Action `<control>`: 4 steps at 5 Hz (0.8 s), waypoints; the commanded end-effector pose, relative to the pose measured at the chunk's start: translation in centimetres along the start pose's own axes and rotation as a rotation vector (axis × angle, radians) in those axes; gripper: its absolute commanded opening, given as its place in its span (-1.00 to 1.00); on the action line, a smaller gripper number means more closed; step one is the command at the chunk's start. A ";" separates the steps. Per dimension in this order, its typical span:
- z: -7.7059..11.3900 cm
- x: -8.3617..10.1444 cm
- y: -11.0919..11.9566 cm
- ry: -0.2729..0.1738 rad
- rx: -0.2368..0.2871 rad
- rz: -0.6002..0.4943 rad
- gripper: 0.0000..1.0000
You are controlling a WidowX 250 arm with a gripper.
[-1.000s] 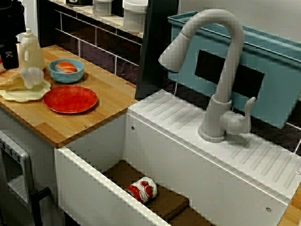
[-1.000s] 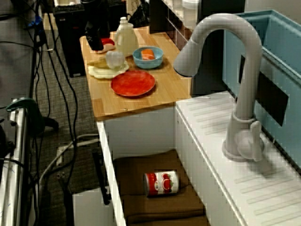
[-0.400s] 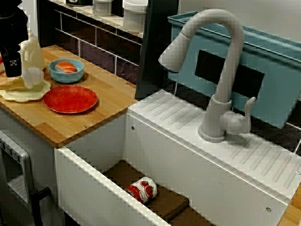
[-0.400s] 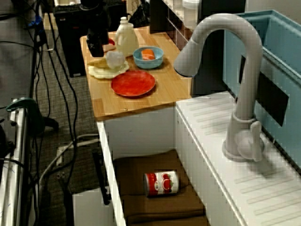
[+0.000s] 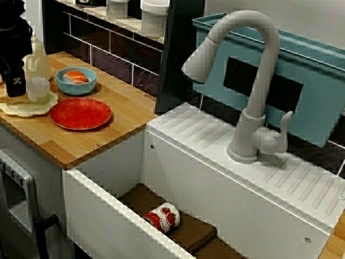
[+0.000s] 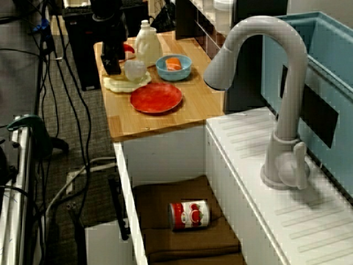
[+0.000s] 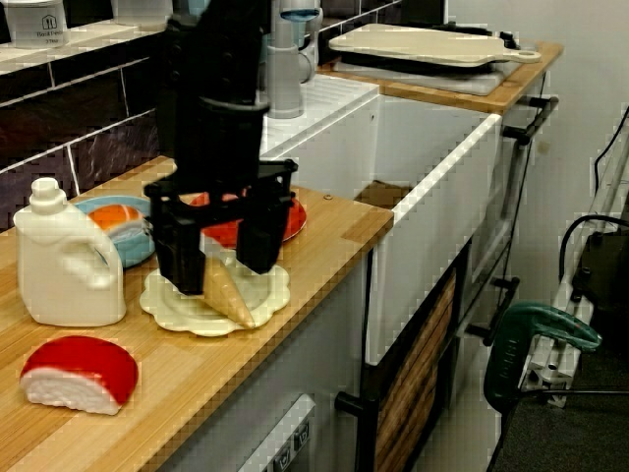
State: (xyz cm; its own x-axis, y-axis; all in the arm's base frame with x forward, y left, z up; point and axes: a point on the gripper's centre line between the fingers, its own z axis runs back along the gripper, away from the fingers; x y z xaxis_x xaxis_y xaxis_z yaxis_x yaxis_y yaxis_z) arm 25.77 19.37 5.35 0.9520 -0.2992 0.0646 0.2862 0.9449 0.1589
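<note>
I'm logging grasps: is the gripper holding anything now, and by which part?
Nothing is held: the gripper stands open, its fingers either side of the cone lying on the cream plate.

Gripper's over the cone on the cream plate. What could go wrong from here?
The gripper stands open astride the cone, which lies tilted on the cream plate; closing may roll it away. The white jug sits close by, so a sideways move could knock it.
</note>
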 end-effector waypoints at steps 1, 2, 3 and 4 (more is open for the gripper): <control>2.1 0.0 1.0 -0.046 0.088 0.043 1.00; 1.8 -0.3 1.0 -0.039 0.084 0.066 1.00; 1.8 -0.5 1.3 -0.038 0.069 0.089 1.00; 1.8 -0.5 1.7 -0.036 0.067 0.100 1.00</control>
State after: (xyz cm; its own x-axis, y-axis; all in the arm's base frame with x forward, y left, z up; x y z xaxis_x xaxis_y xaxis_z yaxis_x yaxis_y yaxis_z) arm 25.18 19.58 5.42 0.9742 -0.2093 0.0847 0.1916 0.9648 0.1802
